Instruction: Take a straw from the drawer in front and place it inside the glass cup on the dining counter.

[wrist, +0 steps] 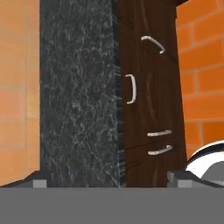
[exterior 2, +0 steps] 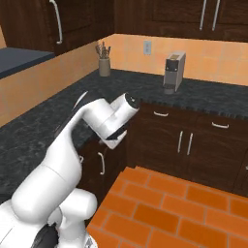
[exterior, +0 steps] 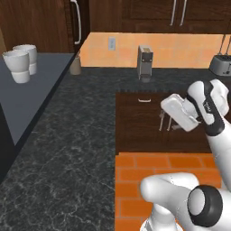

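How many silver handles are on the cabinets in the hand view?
4: a handle near the top, one in the middle, two close together lower down. Others may be hidden.

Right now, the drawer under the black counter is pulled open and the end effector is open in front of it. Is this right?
Not quite. The drawer is closed, its front flush with the cabinet faces around it; the right base view shows this, and the hand view too. The rest holds: the end effector is open and stands in front of it, higher than the black counter.
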